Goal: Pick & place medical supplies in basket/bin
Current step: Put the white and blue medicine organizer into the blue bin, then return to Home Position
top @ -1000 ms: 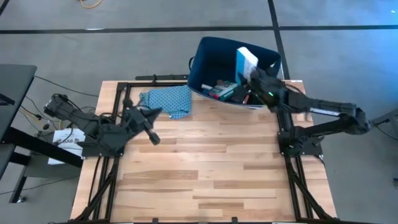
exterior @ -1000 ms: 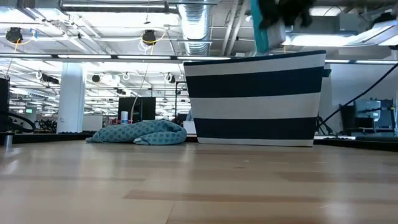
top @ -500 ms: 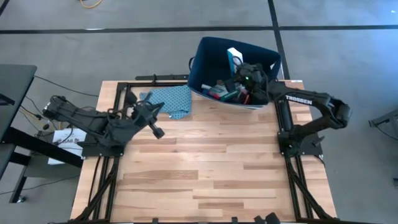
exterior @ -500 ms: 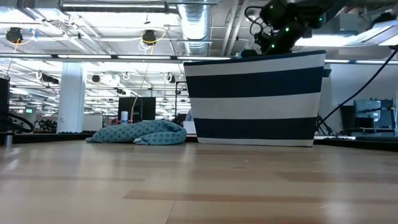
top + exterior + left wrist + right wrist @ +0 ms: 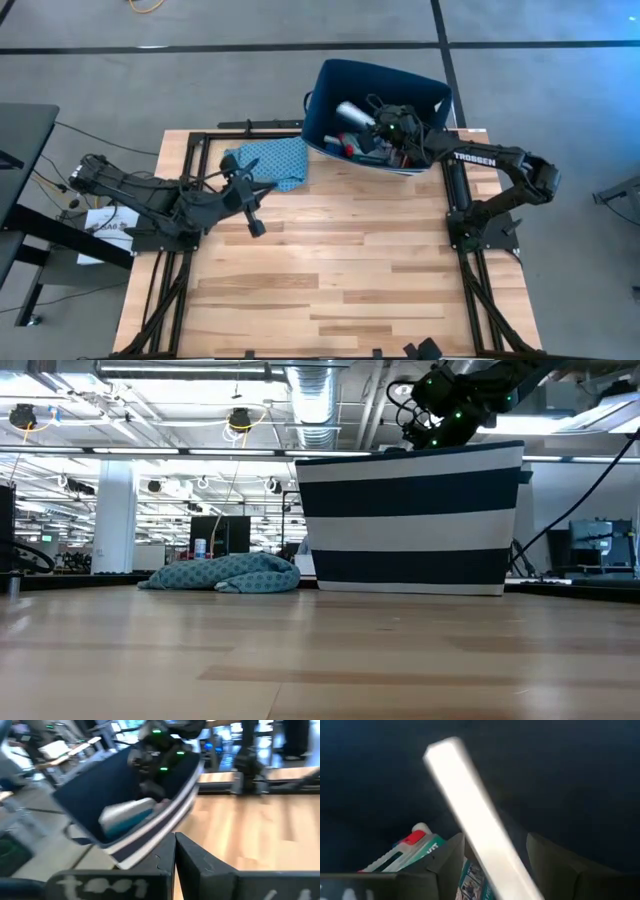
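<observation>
High view: we logged the right gripper (image 5: 385, 125) inside the bin (image 5: 330, 85), fingers apart, with a white box (image 5: 352, 113) lying loose in front of it among other supplies (image 5: 352, 146). Left gripper (image 5: 256, 227) sat closed over the table (image 5: 330, 270), near the cloth (image 5: 270, 160).
</observation>
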Robot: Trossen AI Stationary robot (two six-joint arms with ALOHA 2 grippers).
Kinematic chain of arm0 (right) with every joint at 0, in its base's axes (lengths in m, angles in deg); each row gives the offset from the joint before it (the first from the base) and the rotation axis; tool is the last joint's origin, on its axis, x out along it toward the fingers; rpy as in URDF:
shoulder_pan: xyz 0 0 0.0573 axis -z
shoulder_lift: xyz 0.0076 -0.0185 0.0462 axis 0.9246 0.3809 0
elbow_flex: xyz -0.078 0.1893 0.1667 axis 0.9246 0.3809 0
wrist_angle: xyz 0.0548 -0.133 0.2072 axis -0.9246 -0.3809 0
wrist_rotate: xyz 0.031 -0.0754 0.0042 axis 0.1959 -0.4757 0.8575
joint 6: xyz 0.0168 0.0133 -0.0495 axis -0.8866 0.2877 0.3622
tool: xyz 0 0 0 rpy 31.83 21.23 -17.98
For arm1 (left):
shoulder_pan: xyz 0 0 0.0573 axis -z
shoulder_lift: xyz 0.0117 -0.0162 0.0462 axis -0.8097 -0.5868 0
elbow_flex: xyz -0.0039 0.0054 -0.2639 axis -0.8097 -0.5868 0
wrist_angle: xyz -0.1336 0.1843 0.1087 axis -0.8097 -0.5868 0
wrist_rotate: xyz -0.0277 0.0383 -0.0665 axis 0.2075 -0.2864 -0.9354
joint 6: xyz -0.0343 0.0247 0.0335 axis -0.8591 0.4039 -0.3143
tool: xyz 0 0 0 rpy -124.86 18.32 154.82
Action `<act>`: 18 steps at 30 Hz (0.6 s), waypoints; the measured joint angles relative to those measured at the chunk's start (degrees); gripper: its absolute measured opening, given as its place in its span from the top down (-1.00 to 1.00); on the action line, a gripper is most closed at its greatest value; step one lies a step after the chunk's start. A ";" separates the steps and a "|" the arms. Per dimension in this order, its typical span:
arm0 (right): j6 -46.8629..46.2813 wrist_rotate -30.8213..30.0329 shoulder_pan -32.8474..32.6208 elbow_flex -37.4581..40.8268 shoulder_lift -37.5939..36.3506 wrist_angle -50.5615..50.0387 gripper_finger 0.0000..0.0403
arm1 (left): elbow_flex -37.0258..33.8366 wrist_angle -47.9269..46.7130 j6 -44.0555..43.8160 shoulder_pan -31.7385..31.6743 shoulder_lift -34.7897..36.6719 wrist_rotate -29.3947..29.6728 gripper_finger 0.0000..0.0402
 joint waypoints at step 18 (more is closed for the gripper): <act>3.63 -0.08 -9.77 -9.36 -7.26 -1.91 -0.11 | 0.00 0.01 -0.12 0.00 -0.02 -12.60 1.00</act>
